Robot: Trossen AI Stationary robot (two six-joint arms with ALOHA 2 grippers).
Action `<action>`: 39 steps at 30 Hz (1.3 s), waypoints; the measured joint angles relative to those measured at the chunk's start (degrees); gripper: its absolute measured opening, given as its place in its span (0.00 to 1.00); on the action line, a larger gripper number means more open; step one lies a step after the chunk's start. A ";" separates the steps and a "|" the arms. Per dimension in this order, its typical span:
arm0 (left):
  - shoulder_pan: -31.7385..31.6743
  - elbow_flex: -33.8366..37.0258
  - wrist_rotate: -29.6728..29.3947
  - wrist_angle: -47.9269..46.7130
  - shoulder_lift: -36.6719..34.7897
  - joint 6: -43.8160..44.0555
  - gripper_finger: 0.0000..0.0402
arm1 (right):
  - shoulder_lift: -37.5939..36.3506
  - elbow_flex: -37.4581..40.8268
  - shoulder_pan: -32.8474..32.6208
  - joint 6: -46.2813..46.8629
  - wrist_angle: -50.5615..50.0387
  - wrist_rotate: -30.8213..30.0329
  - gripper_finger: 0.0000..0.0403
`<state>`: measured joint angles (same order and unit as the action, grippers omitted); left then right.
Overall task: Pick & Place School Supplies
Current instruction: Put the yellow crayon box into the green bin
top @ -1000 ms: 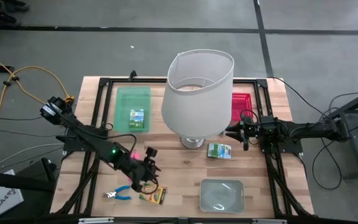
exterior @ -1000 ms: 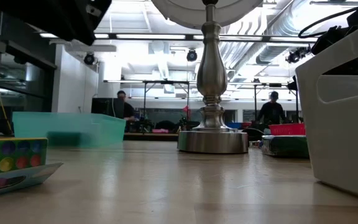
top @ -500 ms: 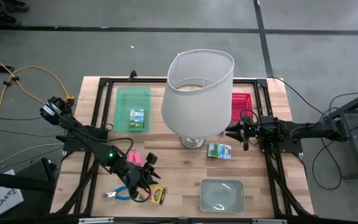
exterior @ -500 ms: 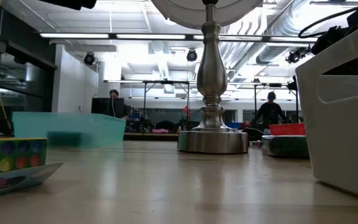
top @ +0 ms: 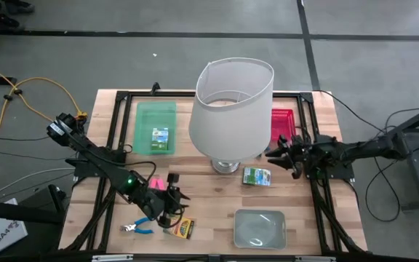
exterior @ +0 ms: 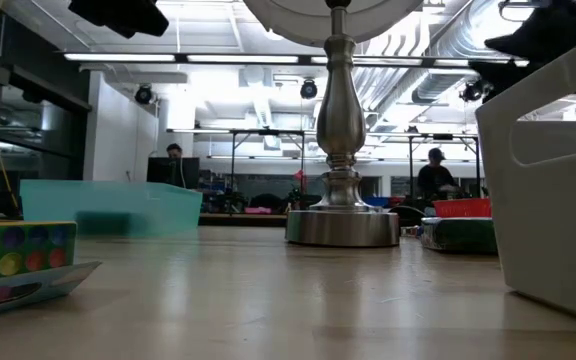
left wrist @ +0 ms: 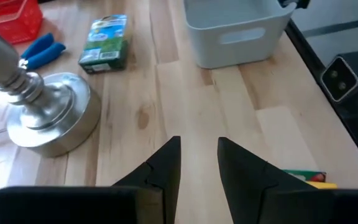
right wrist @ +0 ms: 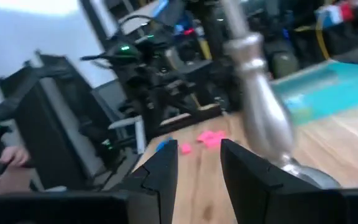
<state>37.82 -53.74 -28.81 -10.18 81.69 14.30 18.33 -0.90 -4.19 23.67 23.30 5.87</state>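
Wooden planks make up the table (top: 217, 196), and the lamp (top: 229, 109) with its big white shade stands near the middle of it, so I place everything by that lamp. My left gripper (top: 167, 206) hovers above the table on the left-front side of the lamp, its two dark fingers (left wrist: 166, 165) parted with a narrow gap between them and nothing held in that gap. Just beside it, farther from the lamp, a box of crayons (top: 181, 228) lies flat near the front edge, and the blue-handled pliers (top: 138, 226) lie a little further left of that box. Pink erasers (top: 157, 185) sit beside my left arm, behind and to the left of the gripper.

My right gripper (top: 280, 153) hangs to the right of the lamp, close to the shade, with its fingers (right wrist: 160, 171) apart and empty. A small green printed box (top: 257, 176) lies just in front and right of the lamp's base (left wrist: 45, 112). Left of the lamp, a green tray (top: 155, 115) holds another small printed box (top: 160, 137). A red tray (top: 281, 121) shows behind the shade on the right, and an opaque grey tray (top: 259, 227) sits at the front right.
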 joint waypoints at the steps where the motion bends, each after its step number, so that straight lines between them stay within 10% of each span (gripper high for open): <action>1: 0.00 0.00 -0.06 -0.05 0.00 0.00 0.25 | 0.99 -0.68 -1.40 -0.93 1.13 -0.49 0.28; 22: 3.56 0.02 -7.62 -2.90 -0.33 0.78 0.25 | 35.65 -28.21 -37.57 -20.27 2.24 -27.96 0.28; 39: 8.00 0.07 -8.06 -6.40 -0.33 -0.46 0.25 | 71.13 -57.45 -40.27 -29.88 -11.66 -40.22 0.28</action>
<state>45.82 -53.67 -36.86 -16.58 81.36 13.85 89.46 -58.35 -44.47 -6.21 11.64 -34.35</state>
